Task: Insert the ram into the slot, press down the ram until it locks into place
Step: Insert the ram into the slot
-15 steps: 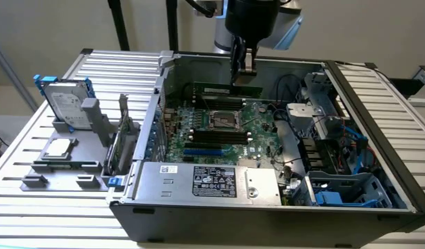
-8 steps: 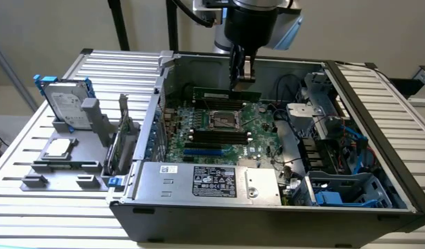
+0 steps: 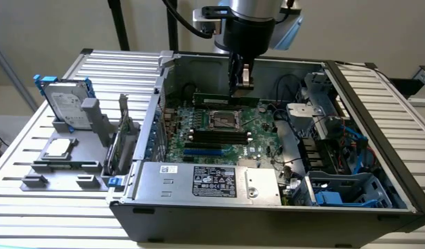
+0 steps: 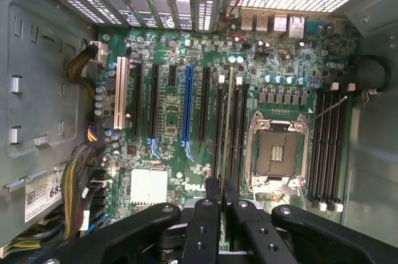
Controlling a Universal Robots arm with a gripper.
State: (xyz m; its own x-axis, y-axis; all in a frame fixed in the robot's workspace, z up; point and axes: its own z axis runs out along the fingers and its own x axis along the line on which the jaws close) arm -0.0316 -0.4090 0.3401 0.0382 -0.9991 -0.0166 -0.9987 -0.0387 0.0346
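Ram: dark-green stick, hanging from the claw, long edge down, above the board in the open computer case, toward the case's far wall. It lies in line with the black slot bank just beside the CPU socket; it is not seated. Claw: lowered from above, clenched on the ram's upper edge. A second bank of black slots lies on the socket's other side. The case rests on a slatted table.
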